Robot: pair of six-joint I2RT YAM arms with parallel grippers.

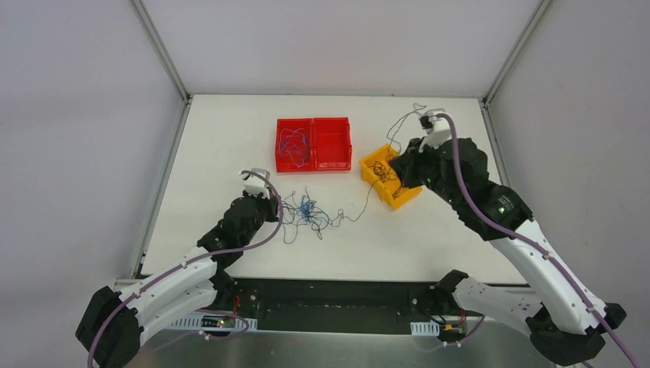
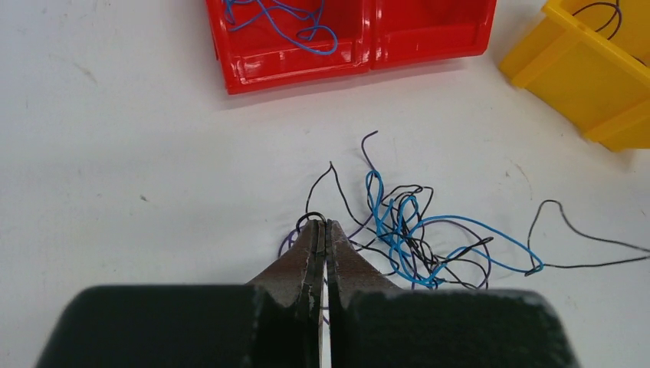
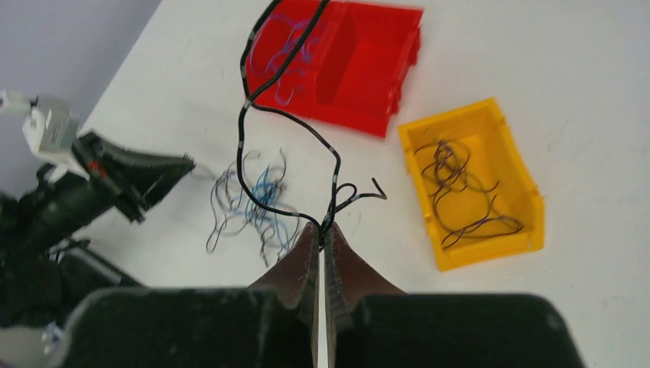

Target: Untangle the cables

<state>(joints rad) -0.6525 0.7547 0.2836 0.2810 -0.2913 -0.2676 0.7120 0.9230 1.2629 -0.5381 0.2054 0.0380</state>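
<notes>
A tangle of blue, black and purple cables (image 1: 310, 215) lies on the white table; it also shows in the left wrist view (image 2: 414, 238) and the right wrist view (image 3: 253, 203). My left gripper (image 1: 277, 207) (image 2: 322, 224) is at the tangle's left edge, a little above the table, shut on a black cable loop (image 2: 308, 219). My right gripper (image 1: 395, 162) (image 3: 322, 228) is raised over the yellow bin (image 1: 372, 162), shut on a long black cable (image 3: 244, 130) that curls up past it (image 1: 398, 123).
A red double bin (image 1: 313, 146) behind the tangle holds blue cables (image 1: 293, 143) in its left half. The yellow bin (image 3: 475, 253) holds dark cables (image 3: 460, 184). One black cable (image 1: 364, 203) trails from the tangle toward the yellow bin.
</notes>
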